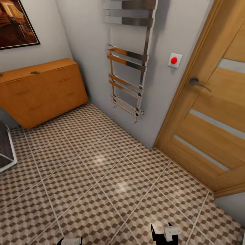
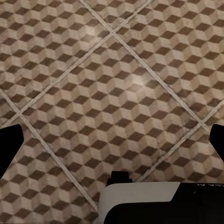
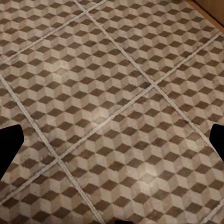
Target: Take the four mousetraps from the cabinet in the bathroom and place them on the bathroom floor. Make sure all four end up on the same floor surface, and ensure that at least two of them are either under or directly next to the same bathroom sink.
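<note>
Head view is taken up mostly by the bathroom floor of large square tiles printed with a brown, beige and white cube pattern (image 1: 102, 177), crossed by pale grout lines. At about ten o'clock the wide, low orange-brown wooden cabinet with slim bar handles (image 1: 41, 90) is seen against the grey wall, all its drawers closed; a small dark object lies on its top, too small to be identified. A dark-framed picture (image 1: 17, 22) is hung above it at eleven o'clock. At twelve o'clock a chrome ladder-shaped towel rail (image 1: 131, 58) is fixed to the wall, and a white square switch plate with a red round button (image 1: 174, 60) is set just beside the door frame at one o'clock. The light-brown wooden door with pale horizontal strips and a grey lever handle (image 1: 214, 112) is shut at three o'clock. A white-edged glass panel (image 1: 6, 149) is cut off at nine o'clock.

The left gripper (image 1: 70, 241) is glimpsed at seven o'clock and the right gripper (image 1: 166, 233) at five o'clock. In each wrist view the dark fingertips (image 2: 10, 144) (image 3: 9, 144) are seen at opposite edges, spread wide apart, with nothing but patterned tile between them.
</note>
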Tool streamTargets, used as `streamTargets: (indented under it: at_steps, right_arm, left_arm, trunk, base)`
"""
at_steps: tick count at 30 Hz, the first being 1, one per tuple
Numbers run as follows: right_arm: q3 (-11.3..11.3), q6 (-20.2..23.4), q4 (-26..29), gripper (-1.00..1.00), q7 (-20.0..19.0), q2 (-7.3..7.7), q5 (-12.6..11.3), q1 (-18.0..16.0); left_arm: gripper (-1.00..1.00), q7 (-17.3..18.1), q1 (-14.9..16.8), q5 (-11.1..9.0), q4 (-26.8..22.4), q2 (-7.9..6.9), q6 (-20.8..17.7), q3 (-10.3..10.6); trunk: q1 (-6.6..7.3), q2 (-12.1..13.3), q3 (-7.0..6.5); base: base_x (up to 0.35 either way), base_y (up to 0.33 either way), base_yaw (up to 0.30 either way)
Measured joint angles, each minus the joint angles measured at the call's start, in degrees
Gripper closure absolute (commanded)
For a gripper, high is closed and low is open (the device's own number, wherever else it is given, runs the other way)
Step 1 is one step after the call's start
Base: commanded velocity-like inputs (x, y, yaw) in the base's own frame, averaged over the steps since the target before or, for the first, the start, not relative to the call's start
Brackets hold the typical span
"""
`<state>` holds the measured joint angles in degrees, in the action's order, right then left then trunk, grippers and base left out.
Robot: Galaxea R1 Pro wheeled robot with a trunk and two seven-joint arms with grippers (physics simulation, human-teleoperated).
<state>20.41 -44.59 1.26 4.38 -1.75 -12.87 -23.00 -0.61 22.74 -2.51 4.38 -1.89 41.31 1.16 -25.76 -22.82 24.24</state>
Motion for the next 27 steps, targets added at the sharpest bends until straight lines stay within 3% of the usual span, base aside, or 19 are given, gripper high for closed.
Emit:
streamTargets:
  at_steps: [16,27]
  right_arm:
    - [-0.08,-0.06,0.05,-1.0,0.06,0.41,0.08,0.0]
    - [0.0,-0.01,0.03,-1.0,-0.04,0.45,0.09,0.01]
  left_arm:
    - [-1.0,-0.06,0.01,0.01,-0.04,-0.01,0.0,-0.05]
    - [-1.0,-0.07,0.02,-0.02,-0.04,-0.05,0.0,-0.05]
  trunk:
    - [0.0,0.0,0.58]
    - [0.0,0.0,0.64]
  base:
    - [0.0,0.0,0.242]
    - [0.0,0.0,0.019]
